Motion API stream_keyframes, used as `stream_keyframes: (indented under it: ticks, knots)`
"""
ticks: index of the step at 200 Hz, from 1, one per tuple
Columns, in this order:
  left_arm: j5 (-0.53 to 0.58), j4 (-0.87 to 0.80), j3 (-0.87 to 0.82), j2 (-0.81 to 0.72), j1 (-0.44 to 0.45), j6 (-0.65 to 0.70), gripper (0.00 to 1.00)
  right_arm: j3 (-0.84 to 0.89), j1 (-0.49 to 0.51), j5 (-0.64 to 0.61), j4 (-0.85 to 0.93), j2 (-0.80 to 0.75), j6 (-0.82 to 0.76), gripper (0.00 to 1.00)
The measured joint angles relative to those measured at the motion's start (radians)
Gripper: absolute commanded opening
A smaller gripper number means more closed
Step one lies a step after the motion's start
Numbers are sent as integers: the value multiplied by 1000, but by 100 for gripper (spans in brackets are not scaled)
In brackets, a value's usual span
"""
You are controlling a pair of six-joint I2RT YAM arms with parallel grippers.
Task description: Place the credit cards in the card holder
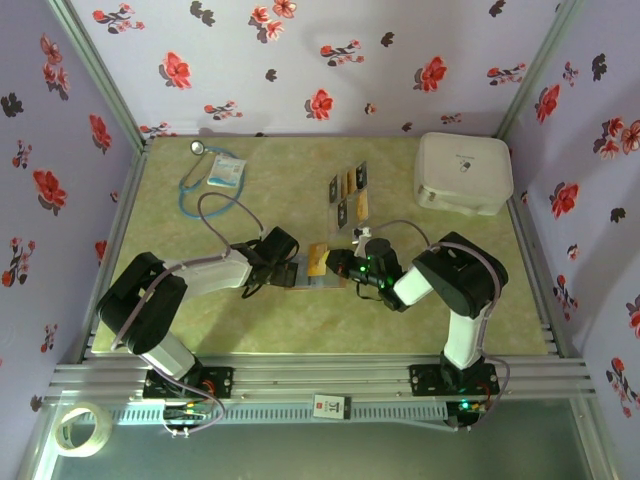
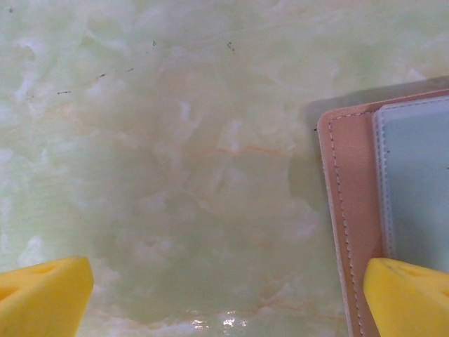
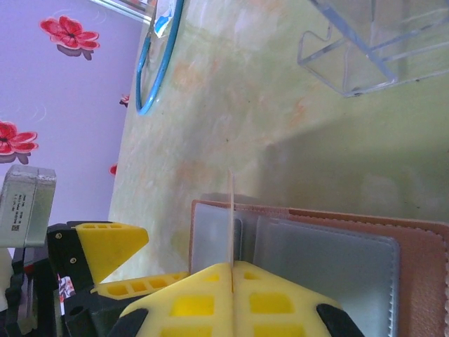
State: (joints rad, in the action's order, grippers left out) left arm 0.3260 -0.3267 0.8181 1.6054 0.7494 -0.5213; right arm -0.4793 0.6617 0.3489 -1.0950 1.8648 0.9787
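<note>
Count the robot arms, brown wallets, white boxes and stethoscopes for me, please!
Robot arms: 2
Brown wallet: 1
White box: 1
Stethoscope: 1
Total: 5

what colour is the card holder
The card holder is reddish-brown leather with greyish clear pockets, clearest in the right wrist view.

Bright, even light from above, soft shadows everywhere.
Top view is crisp, arms dropping faint shadows on the green surface. Left wrist view runs soft: a small glare patch low on the surface, dark shadow hugging the card holder, yellow fingertips blurred. Right wrist view: broad shadow band above the card holder, credit card edge sharp, near fingers fuzzy.
</note>
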Motion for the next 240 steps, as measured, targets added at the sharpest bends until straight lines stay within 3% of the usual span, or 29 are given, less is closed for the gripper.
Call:
stream_keyframes:
  ticks: [240]
  knots:
    - [0,1,0,0,0,0,100,49,11,16,-124,60,48,0]
